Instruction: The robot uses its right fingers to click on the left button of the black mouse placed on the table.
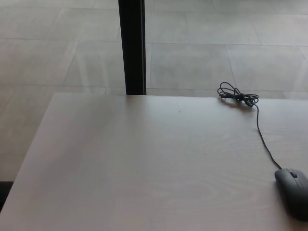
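A black mouse (293,191) lies on the pale wooden table (144,168) at the far right of the head view, close to the table's near right corner, with its right side cut off by the picture's edge. Its narrower front end points away from the robot and slightly to the left, and a faint line down the top marks the split between the two buttons. A thin black cable (262,137) leaves the front of the mouse and runs across the tabletop towards the far edge, where it ends in a loose tangled bundle (236,95) lying just inside that edge. The rest of the tabletop is bare wood with a soft grain. Beyond the table a black upright post (132,47) rises from behind the far edge, left of centre, against a floor (202,53) of large grey tiles. Neither of the robot's hands shows in the picture, so whether their fingers are apart or together cannot be told
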`<state>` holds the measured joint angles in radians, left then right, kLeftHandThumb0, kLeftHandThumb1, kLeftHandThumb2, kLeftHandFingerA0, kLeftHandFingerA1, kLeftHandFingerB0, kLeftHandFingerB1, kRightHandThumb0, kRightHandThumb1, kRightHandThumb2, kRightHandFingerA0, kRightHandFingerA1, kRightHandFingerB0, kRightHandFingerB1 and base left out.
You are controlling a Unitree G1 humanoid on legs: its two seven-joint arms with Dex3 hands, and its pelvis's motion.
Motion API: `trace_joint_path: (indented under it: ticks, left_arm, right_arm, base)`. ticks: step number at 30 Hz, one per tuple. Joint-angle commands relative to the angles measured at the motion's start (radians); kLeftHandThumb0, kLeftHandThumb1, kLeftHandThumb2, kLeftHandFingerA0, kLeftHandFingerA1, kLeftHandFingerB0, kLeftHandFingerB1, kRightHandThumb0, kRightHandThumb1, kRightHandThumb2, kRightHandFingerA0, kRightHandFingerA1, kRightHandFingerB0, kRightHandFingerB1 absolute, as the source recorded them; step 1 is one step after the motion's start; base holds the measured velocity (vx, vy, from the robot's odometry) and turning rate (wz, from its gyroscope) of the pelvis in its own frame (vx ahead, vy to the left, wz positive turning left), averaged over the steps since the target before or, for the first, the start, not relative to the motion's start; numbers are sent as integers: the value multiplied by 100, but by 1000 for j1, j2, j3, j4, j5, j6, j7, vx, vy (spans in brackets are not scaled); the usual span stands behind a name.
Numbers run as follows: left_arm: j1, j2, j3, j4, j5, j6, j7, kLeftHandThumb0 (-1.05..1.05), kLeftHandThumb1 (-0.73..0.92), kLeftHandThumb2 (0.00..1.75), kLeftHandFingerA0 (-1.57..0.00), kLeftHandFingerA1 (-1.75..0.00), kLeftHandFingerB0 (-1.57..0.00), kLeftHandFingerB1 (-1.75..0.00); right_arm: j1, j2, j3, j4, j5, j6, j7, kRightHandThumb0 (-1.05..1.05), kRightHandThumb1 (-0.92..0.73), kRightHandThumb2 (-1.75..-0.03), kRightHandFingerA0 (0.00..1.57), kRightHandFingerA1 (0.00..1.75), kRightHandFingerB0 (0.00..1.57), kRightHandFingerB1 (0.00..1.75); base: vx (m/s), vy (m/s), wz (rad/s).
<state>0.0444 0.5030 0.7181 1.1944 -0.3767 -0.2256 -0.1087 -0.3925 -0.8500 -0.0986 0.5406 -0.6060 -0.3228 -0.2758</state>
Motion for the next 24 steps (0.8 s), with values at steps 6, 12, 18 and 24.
trace_joint_path:
  ticks: [6, 12, 18, 24]
  left_arm:
    - [8, 7, -7, -5, -6, -21, 0, -91, 92, 90, -72, -54, -57, -49]
    - [10, 3, -4, 4, -10, -29, -11, -92, 92, 90, -72, -55, -53, -48]
    - [4, -6, -9, 8, -4, -25, 3, -92, 92, 92, -77, -56, -65, -50]
    - [1, -11, -1, 5, -16, -16, -7, -96, 92, 92, -76, -56, -64, -50]
  right_arm:
    - [258, 217, -582, -42, 566, 273, 68, -78, -87, -66, 72, 66, 49, 46]
    - [308, 355, -756, -38, 701, 391, 44, -75, -86, -66, 66, 57, 46, 44]
    - [338, 511, -820, -11, 787, 412, 34, -75, -89, -67, 63, 52, 44, 43]
    - [323, 626, -856, -90, 862, 506, 32, -69, -87, -66, 64, 53, 43, 41]
  base:
    - [0, 0, 0]
    - [0, 0, 0]
    - [0, 0, 0]
    - [0, 0, 0]
